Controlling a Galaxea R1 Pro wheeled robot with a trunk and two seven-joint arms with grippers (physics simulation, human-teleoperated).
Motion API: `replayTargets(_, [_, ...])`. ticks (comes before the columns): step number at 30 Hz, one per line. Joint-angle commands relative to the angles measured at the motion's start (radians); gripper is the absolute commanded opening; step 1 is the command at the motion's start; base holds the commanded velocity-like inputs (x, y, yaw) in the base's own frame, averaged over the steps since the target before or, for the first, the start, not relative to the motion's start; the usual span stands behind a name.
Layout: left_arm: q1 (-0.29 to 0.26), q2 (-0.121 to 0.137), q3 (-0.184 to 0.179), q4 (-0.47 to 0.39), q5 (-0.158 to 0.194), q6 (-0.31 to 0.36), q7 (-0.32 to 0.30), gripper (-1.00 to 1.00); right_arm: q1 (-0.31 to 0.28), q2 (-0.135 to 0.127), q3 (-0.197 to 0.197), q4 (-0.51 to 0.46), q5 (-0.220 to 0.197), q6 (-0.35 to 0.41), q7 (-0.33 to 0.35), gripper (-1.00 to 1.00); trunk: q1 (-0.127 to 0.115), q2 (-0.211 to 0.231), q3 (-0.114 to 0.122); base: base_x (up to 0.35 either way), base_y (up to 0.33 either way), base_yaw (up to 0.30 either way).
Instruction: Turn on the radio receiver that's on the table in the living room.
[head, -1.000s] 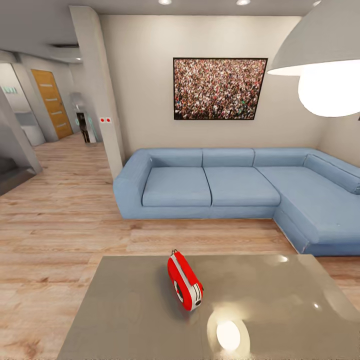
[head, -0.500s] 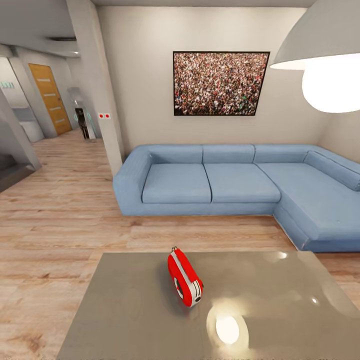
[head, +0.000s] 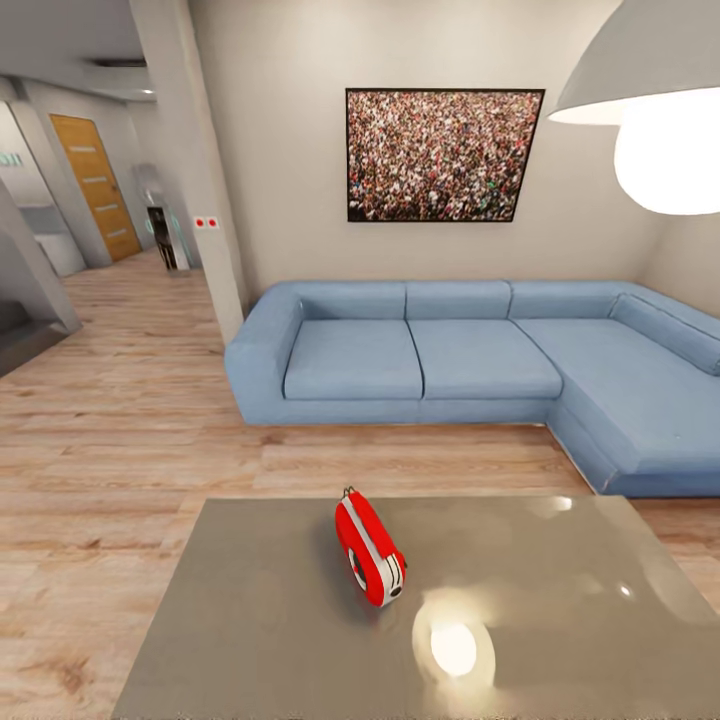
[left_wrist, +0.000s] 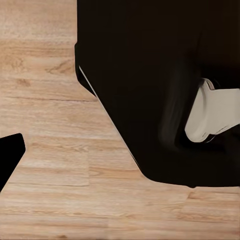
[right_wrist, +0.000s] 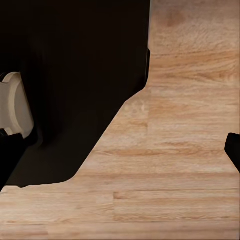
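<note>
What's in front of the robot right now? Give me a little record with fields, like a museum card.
room: living room, light wood plank floor
table: low glossy grey table, nearest the camera
radio receiver: red, standing on edge on the table, near its middle
sofa: light blue sectional behind the table, against the wall
wall: framed crowd picture above the sofa
lamp: hanging lamp, lit, its glare on the tabletop
wrist views: dark robot body over wood floor; tool state cannot be told

Red radio receiver (head: 369, 548) stands on edge on the grey table (head: 250, 620), sofa (head: 420, 365) behind.
</note>
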Motion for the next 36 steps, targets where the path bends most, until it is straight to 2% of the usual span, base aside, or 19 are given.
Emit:
replayTargets(1, [0.0,0.0,0.0,0.0,0.0,0.0,0.0,1.0,0.0,0.0,0.0,0.0,0.0,0.0,0.0,1.0,0.0,0.0,-0.002,0.0,0.0,0.0])
replayTargets(36, [0.0,-0.001,0.001,0.0,0.0,0.0,0.0,1.0,0.0,0.0,0.0,0.0,0.0,0.0,0.0,1.0,0.0,0.0,-0.058,0.0,0.0,0.0])
